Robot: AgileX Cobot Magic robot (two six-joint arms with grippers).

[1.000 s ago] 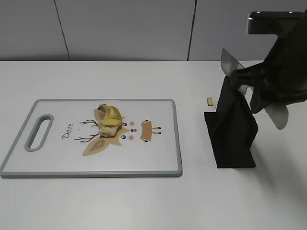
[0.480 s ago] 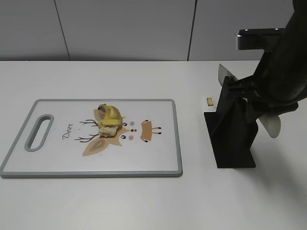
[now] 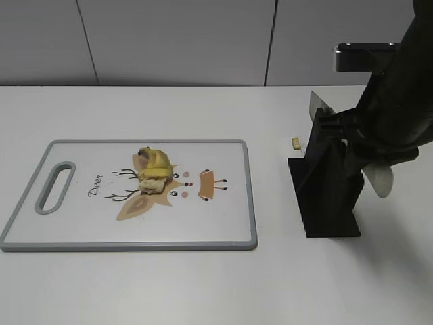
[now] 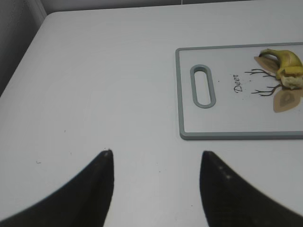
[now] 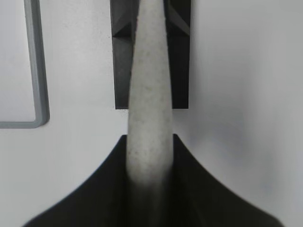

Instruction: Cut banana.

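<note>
A banana (image 3: 153,170) in cut pieces lies on the white, grey-rimmed cutting board (image 3: 81,227), near its middle; it also shows at the right edge of the left wrist view (image 4: 288,66). My right gripper (image 5: 150,139) is shut on the pale handle of a knife (image 5: 149,94) and holds it at the black knife stand (image 3: 328,183); the blade tip (image 3: 316,103) sticks out above the stand's top. My left gripper (image 4: 156,158) is open and empty above bare table, left of the board, out of the exterior view.
A small tan scrap (image 3: 295,143) lies on the table between the board and the stand. The board's handle slot (image 4: 202,86) faces my left gripper. The table's left edge and back wall show in the left wrist view.
My right arm has come down and a little left with the knife, bringing the blade lower into the black stand. The banana and board have not moved.
</note>
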